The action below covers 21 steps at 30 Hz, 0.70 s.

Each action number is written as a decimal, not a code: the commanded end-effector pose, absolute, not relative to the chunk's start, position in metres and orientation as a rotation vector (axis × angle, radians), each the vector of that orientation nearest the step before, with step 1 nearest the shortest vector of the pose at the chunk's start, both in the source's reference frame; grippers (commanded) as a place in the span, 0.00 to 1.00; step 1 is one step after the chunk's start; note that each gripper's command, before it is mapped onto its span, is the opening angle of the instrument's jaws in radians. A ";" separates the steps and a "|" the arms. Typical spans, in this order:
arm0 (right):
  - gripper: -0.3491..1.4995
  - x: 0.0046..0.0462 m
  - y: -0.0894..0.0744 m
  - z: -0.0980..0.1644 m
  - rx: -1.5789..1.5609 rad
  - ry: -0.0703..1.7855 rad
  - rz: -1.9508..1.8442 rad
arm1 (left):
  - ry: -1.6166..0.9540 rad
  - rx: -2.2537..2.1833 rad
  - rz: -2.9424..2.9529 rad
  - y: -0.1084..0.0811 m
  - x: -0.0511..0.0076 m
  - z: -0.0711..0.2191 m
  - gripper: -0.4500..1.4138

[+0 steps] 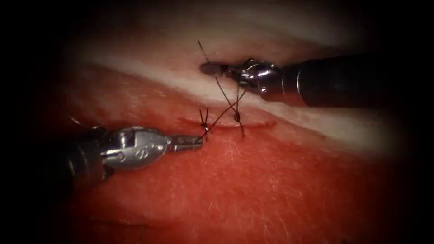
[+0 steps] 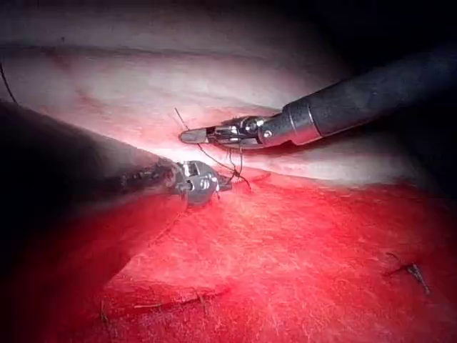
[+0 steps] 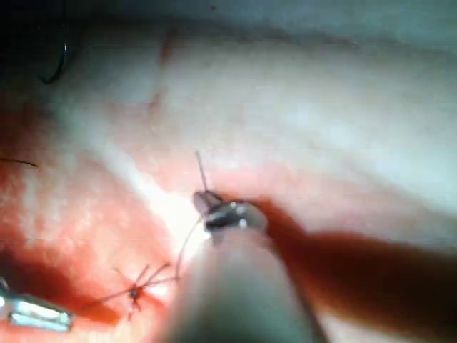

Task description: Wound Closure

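Thread [image 1: 226,97] runs slack between both tools: left tool [image 1: 199,141] clenched on one end beside the cut [image 1: 235,125], right tool [image 1: 212,68] gripping the other above. Needle [image 3: 57,61] lies on the tissue [image 1: 271,190], unheld.

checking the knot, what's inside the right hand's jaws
The right hand is shut on thread: a short end sticks up past its tip, and strands run down to the cut. How much thread sits between the jaws is covered. The left hand grips thread near a knot.
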State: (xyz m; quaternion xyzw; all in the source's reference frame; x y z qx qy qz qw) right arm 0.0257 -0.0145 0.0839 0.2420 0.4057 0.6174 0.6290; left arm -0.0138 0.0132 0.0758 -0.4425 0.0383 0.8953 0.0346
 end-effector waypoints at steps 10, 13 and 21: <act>0.00 0.0210 -0.019 0.077 0.560 1.018 1.396 | 0.111 -1.240 2.703 0.020 -0.0083 0.085 0.00; 0.00 0.0204 -0.020 0.075 0.568 1.025 1.387 | 0.089 -1.211 2.668 0.023 -0.0069 0.089 0.00; 0.00 0.0194 -0.022 0.074 0.562 1.036 1.337 | 0.105 -1.182 2.582 0.028 -0.0045 0.097 0.00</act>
